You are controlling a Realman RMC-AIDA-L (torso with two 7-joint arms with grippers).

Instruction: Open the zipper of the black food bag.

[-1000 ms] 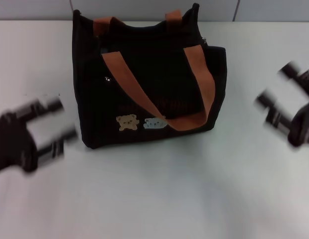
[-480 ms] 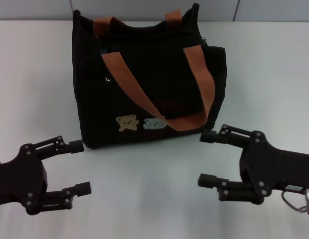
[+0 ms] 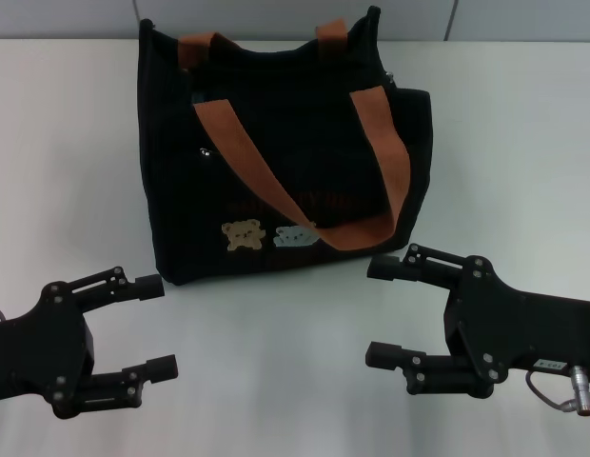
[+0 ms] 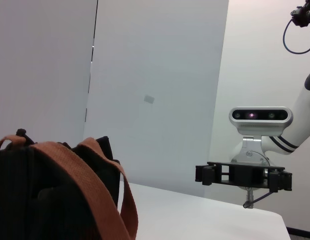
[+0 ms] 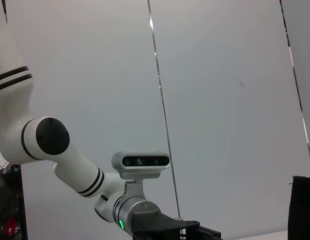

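The black food bag (image 3: 276,143) stands upright at the table's middle back, its orange-brown handles (image 3: 371,143) draped over the front and bear patches (image 3: 244,233) low on it. A small silver glint (image 3: 391,78) at its top right corner looks like the zipper pull; the zip line itself is hard to make out. My left gripper (image 3: 154,326) is open in front of the bag's lower left corner, apart from it. My right gripper (image 3: 373,311) is open just in front of the lower right corner. The left wrist view shows the bag (image 4: 40,200) and the right gripper (image 4: 243,176) beyond it.
The white table (image 3: 276,381) runs out on all sides of the bag, and a pale wall stands behind it. A round metal snap stud (image 3: 206,150) sits on the bag's front left. In the right wrist view, the left arm (image 5: 70,155) and the bag's edge (image 5: 302,205) show.
Both arms swung in from the table's sides to the front of the bag. In the last half second the right gripper crept left and the left gripper edged slightly right.
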